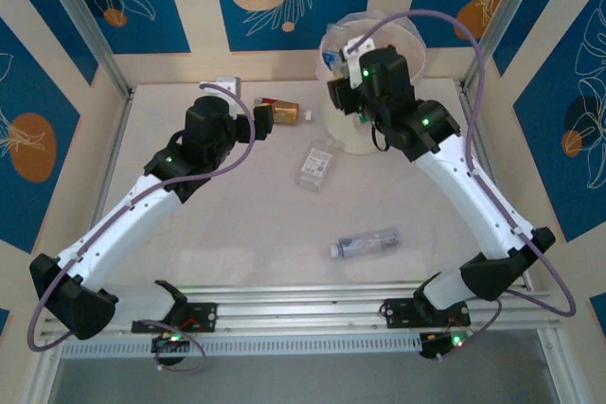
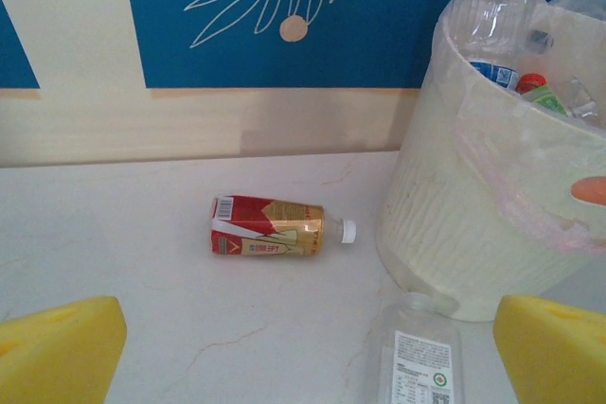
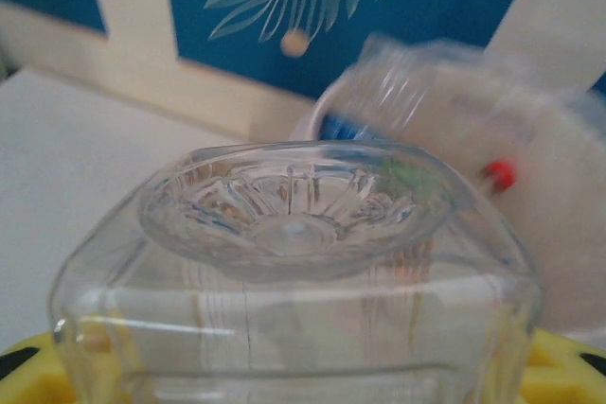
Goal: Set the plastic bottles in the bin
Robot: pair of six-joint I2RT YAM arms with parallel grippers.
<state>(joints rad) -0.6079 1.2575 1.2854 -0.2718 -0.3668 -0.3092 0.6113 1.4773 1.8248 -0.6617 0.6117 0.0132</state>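
- The pale, marble-patterned table [image 1: 237, 224] carries the bin and three loose bottles
- The cream-white bin [image 1: 374, 125] stands at the far right of the table. Its clear liner is folded over the rim, and the left wrist view shows several bottles inside [image 2: 516, 78], one with a blue label and one with a red cap
- The right gripper [image 3: 298, 371] hangs over the bin's near-left rim, its yellow pads [image 3: 568, 366] clamped on a clear bottle [image 3: 294, 234] whose ribbed base faces the wrist camera
- The left gripper [image 2: 303, 357] is at the far middle of the table, high over its surface, with its jaws wide apart and nothing between them
- A red-labelled bottle [image 2: 275, 229] with a white cap lies on its side near the back wall, ahead of the left gripper and left of the bin
- A flattened clear bottle [image 1: 315, 166] lies just beside the bin's base, on the near side
- A grey-labelled bottle [image 1: 365, 244] lies on its side nearer the arm bases, well apart from the others
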